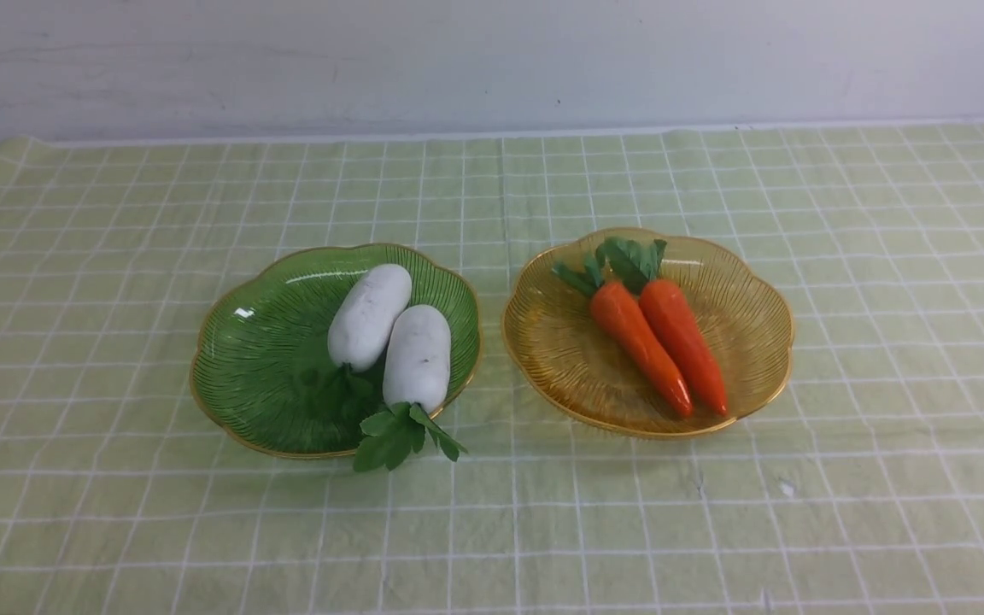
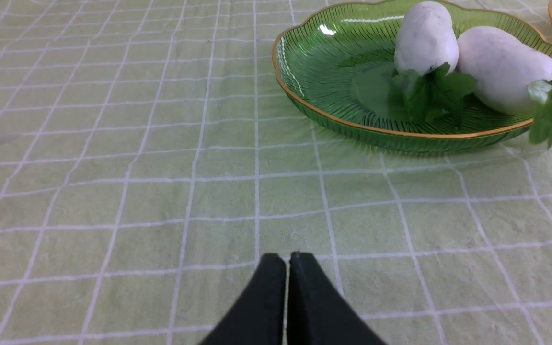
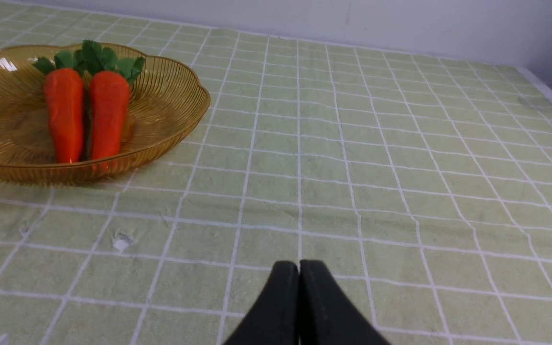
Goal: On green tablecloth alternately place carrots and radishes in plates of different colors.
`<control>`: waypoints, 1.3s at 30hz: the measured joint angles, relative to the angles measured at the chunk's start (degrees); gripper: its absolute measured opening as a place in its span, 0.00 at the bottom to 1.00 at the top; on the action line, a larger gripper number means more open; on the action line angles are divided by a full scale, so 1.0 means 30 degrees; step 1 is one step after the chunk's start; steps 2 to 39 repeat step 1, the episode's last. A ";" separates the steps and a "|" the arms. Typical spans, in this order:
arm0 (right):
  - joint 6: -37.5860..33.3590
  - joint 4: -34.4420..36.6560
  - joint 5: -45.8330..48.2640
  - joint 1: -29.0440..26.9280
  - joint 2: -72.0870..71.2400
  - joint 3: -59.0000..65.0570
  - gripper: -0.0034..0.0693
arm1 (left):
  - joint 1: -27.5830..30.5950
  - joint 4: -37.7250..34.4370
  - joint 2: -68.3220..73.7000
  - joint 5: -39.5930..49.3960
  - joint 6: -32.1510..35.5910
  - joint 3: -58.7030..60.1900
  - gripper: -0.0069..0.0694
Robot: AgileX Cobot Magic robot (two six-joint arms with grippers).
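On the green tablecloth (image 1: 116, 213) stand two plates. The green plate (image 1: 261, 359) holds two white radishes (image 1: 370, 314) (image 1: 418, 355) side by side, the leaf tuft of one hanging over the rim. The amber-yellow plate (image 1: 748, 342) holds two orange carrots (image 1: 635, 339) (image 1: 684, 342), leafy tops toward the wall. Neither arm shows in the front view. My left gripper (image 2: 288, 261) is shut and empty over bare cloth, short of the green plate (image 2: 333, 72) and its radishes (image 2: 427, 38). My right gripper (image 3: 299, 268) is shut and empty, apart from the amber plate (image 3: 175, 110) with its carrots (image 3: 108, 110).
A white wall (image 1: 492, 60) runs behind the cloth's far edge. The cloth is slightly wrinkled, with a small white fleck (image 3: 121, 243) near the amber plate. The table's right edge (image 3: 551, 98) shows in the right wrist view.
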 joint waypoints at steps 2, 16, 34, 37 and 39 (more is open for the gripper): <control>0.0000 0.0000 0.0000 0.0000 0.0000 0.0000 0.03 | 0.0000 0.0000 0.0000 0.0000 0.0000 0.0000 0.08; 0.0000 0.0000 0.0000 0.0000 0.0000 0.0000 0.03 | 0.0000 0.0000 0.0000 0.0000 0.0000 0.0000 0.08; 0.0000 0.0000 0.0000 0.0000 0.0000 0.0000 0.03 | 0.0000 0.0000 0.0000 0.0000 0.0000 0.0000 0.08; 0.0000 0.0000 0.0000 0.0000 0.0000 0.0000 0.03 | 0.0000 0.0000 0.0000 0.0000 0.0000 0.0000 0.08; 0.0000 0.0000 0.0000 0.0000 0.0000 0.0000 0.03 | 0.0000 0.0000 0.0000 0.0000 0.0000 0.0000 0.08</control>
